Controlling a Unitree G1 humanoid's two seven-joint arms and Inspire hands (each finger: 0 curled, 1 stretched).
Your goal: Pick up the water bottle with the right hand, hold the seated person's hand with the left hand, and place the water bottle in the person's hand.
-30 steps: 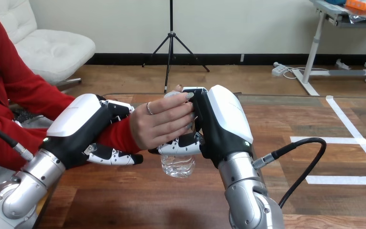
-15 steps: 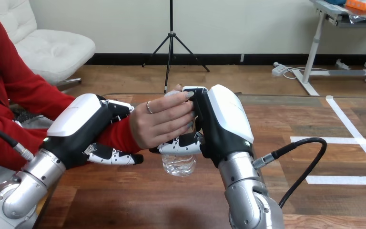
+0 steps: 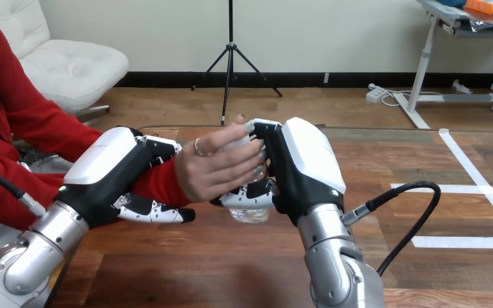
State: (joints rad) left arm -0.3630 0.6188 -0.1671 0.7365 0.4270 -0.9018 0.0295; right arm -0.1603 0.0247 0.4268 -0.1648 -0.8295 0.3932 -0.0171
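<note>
Above the table (image 3: 199,269), left hand (image 3: 112,170) curled round the person's wrist (image 3: 164,181), right hand (image 3: 302,170) and the person's hand (image 3: 215,167) both gripping the water bottle (image 3: 250,212)

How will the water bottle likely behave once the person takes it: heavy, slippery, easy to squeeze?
The water bottle looks like thin clear plastic, so a firm squeeze may dent it. Its smooth wall could slip between the right hand and the person's hand, both on it. The hands hide its fill, so weight is uncertain.

Clear water bottle (image 3: 249,210) upright, the person's hand (image 3: 215,168) around it.
</note>
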